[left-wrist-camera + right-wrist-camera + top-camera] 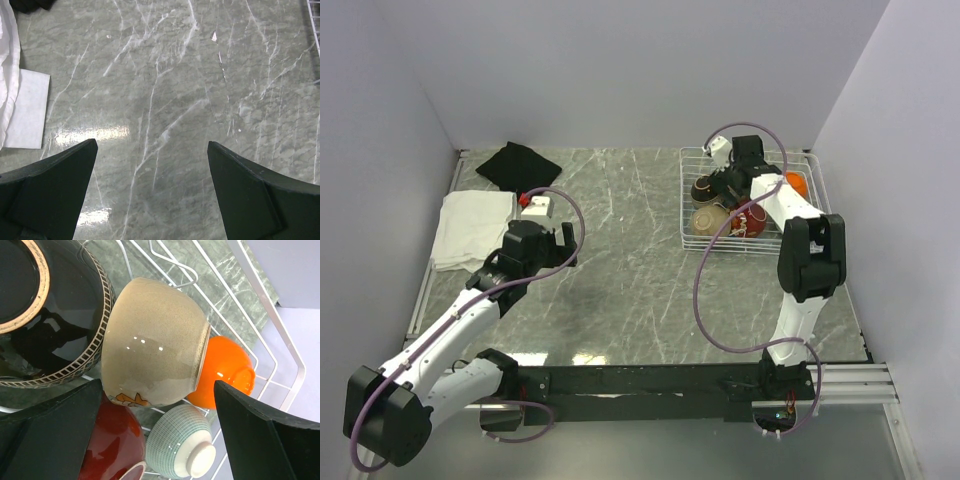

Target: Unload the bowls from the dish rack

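Observation:
The white wire dish rack (682,200) stands at the far right of the table. Inside it lie a black bowl with a patterned rim (55,315), a beige bowl (155,340) on its side, an orange bowl (225,372), a dark red bowl (110,445) and a green-striped bowl (180,440) upside down. My right gripper (158,384) hangs open just above the beige bowl, one finger on each side, holding nothing. In the top view it (728,178) sits over the rack. My left gripper (152,145) is open over bare table, left of centre (568,245).
A folded white cloth (470,225) and a black cloth (518,165) lie at the far left. The small white and red thing near them is part of my left wrist. The rack's rim wire (280,325) runs close past my right finger.

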